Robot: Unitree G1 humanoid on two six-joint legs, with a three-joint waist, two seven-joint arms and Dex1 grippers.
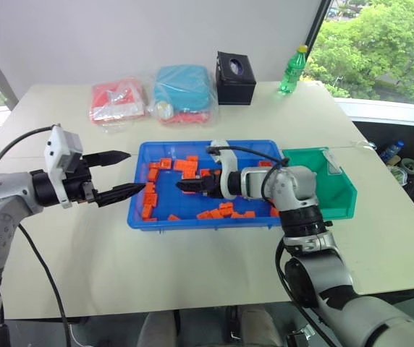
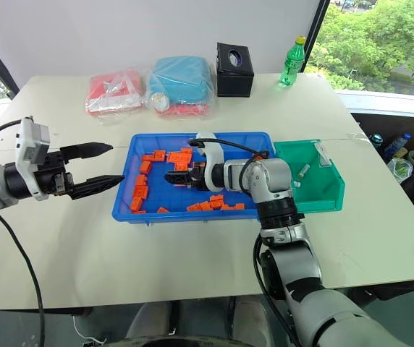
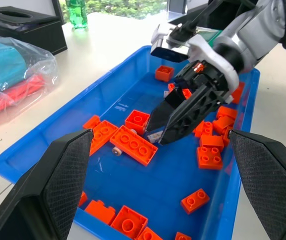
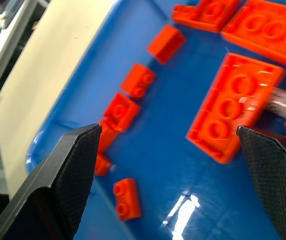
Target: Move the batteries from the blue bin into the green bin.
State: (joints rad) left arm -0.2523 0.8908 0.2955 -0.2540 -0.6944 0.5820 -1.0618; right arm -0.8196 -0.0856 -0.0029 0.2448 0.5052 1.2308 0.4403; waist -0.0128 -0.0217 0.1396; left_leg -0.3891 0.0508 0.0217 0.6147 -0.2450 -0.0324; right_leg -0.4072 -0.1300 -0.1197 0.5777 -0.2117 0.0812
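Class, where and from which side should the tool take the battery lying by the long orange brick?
Probably across its middle, from above. The battery lies flat on the blue bin's floor, close beside the long brick, so a pinch across its round sides, clear of the brick, should close cleanly.

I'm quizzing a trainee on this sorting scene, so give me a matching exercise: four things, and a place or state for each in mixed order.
Things:
1. right gripper
2. left gripper
3. green bin
4. green bottle

Places or states:
A. stands at the table's far edge, beside the black tissue box
B. open, over the orange bricks inside the blue bin
C. open, outside the blue bin's left end
D. sits against the blue bin's right end

Pairs: 1-B, 2-C, 3-D, 4-A
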